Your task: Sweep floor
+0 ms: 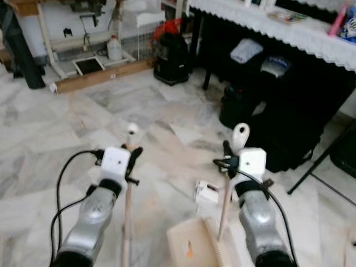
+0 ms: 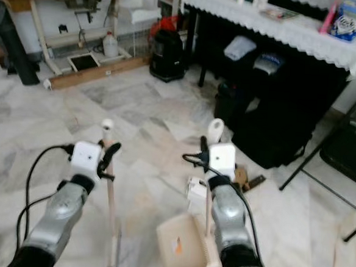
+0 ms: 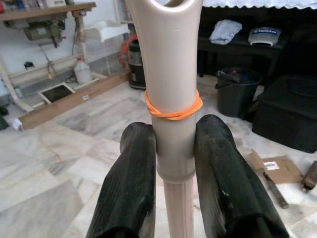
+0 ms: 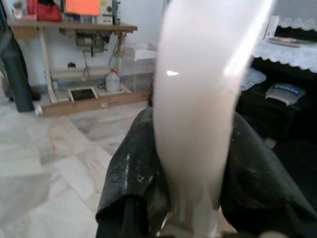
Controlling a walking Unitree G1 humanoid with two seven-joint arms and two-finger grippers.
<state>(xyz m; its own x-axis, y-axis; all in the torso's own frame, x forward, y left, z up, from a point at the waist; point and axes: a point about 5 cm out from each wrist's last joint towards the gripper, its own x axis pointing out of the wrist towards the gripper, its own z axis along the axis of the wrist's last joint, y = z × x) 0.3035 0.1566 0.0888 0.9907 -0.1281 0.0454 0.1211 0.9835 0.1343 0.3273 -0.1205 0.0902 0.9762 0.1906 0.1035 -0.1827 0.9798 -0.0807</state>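
1. Two tools are in hand. The left gripper (image 1: pixel 131 159) is closed round the broom (image 1: pixel 126 215) stick just below its knob; the right gripper (image 1: pixel 227 163) is closed round the dustpan (image 1: pixel 194 252) handle below its loop.
2. Both grips sit high on long handles, so I judge that a sideways push could twist either one in the fingers.
3. The dustpan rests on the floor (image 1: pixel 56 131) by the robot's feet with an orange scrap (image 1: pixel 189 251) in it; tilting it could spill that.
4. A white box (image 1: pixel 207 192) lies just beside the handle and could be knocked.
5. Both forearms reach forward, level, with the handles near upright.
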